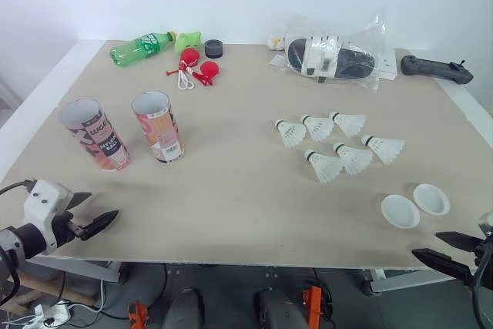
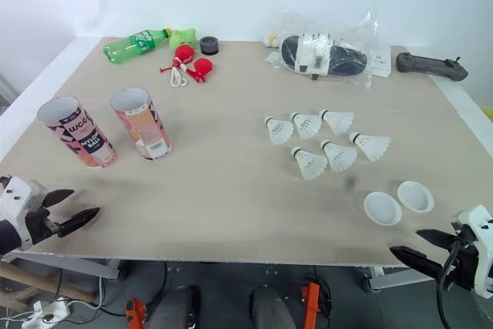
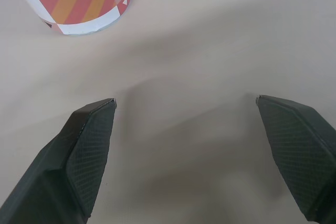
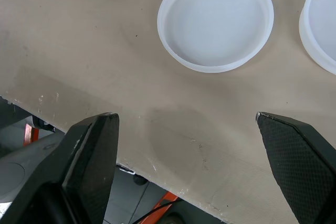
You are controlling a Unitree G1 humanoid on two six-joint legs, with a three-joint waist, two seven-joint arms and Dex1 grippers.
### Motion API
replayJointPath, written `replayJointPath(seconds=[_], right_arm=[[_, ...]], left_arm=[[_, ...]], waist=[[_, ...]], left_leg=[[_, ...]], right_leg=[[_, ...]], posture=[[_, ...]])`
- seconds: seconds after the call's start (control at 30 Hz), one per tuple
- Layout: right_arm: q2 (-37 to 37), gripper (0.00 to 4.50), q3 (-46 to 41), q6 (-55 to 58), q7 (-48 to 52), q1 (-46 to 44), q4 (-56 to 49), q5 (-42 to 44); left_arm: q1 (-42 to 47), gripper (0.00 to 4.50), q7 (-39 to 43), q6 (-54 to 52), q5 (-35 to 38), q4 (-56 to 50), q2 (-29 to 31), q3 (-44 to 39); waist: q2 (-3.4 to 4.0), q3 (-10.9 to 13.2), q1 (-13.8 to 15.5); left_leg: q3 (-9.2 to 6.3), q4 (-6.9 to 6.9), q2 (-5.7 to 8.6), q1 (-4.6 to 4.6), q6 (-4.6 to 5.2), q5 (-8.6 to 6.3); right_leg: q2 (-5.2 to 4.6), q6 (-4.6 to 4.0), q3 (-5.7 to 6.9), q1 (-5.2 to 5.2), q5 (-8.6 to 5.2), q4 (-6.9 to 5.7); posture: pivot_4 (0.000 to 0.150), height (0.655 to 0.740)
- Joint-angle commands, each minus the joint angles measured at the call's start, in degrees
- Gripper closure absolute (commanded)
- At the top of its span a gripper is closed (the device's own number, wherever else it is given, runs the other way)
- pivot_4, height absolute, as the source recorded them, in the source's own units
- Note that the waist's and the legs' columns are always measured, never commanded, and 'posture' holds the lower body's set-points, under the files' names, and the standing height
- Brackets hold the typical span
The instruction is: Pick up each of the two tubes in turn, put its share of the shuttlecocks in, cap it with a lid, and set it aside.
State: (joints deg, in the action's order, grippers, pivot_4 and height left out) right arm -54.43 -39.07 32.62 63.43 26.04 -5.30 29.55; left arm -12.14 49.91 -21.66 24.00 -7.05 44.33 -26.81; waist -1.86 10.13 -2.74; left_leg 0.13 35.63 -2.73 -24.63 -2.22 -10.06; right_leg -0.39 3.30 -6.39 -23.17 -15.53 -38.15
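Right now I hold nothing in either gripper. My left gripper (image 1: 104,204) has its two black fingers spread wide apart, low over the near edge of the table (image 1: 246,206), well to the left of the shuttlecocks (image 1: 339,146). My right gripper (image 1: 425,243) is also spread open. It sits nearer to me than the shuttlecocks and a little to their right, at the table's front edge.

The six white shuttlecocks lie on their sides in a loose cluster, three in a farther row and three in a nearer one. The pink tube (image 1: 157,126) stands well to their left, across bare table, with its mouth open. The dark-patterned tube (image 1: 94,135) stands just beyond it, farther left, also uncapped. The two tubes are near each other but not touching.

The left lid (image 1: 400,211) and the right lid (image 1: 431,199) lie hollow side up, side by side, between the shuttlecocks and my right gripper.

Beyond the shuttlecocks, at the far edge, lie a bagged sandal (image 1: 331,55) and a black controller (image 1: 435,70). A green bottle (image 1: 141,47) lies far off to their left.
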Motion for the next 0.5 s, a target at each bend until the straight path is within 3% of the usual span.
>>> replayJointPath(seconds=[0.03, 0.5], right_arm=[[-0.34, 0.0, -2.94, 0.63, -0.18, -0.13, -1.36, 0.66], [0.08, 0.0, -3.46, 2.62, -0.79, -0.56, -3.27, 0.88]], left_arm=[[0.38, 0.09, -0.59, 0.02, -0.3, -1.96, 1.35, -0.61], [0.69, 0.09, -1.63, -5.91, 1.31, -5.6, 1.5, -1.9]], waist=[[0.0, 0.0, 0.0], [0.0, -0.04, 0.0]], left_leg=[[0.0, 0.0, 0.0, 0.0, 0.0, 0.0], [0.0, 0.11, -0.01, 0.01, 0.01, 0.0]], right_leg=[[0.0, 0.0, 0.0, 0.0, 0.0, 0.0], [0.01, 0.02, 0.0, 0.05, 0.07, -0.01]], posture=[[0.15, 0.74], [0.15, 0.74]])
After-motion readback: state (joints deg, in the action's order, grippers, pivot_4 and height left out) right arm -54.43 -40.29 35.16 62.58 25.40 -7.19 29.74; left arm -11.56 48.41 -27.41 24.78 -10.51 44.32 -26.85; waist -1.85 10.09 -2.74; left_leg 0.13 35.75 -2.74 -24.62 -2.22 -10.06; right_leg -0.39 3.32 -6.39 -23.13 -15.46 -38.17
